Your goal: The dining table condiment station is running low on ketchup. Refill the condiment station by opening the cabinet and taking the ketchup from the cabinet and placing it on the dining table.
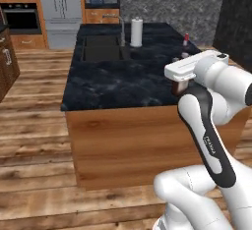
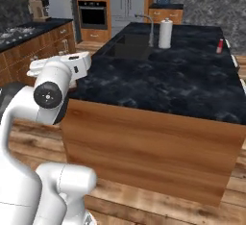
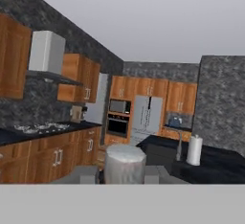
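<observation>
My gripper [image 1: 178, 79] hovers near the front edge of the dining table [image 1: 113, 84], a black marble-topped island [image 2: 182, 87] with a wooden base. It is shut on the ketchup [image 1: 180, 86], which shows as a small dark maroon-brown shape under the hand. In the hand view a greyish round top [image 3: 124, 163] stands between the fingertips [image 3: 86, 174]. That view looks level across the kitchen toward several wooden wall cabinets [image 3: 79, 77]. I cannot tell which of them is the cabinet.
A bright red white-capped bottle [image 1: 186, 40] stands at the island's far right edge [image 2: 220, 46]. A paper towel roll [image 1: 136, 32] and a faucet [image 1: 121, 27] stand beside the inset sink [image 1: 101, 47]. The wall counter with a stove [image 2: 19, 31] runs along the left.
</observation>
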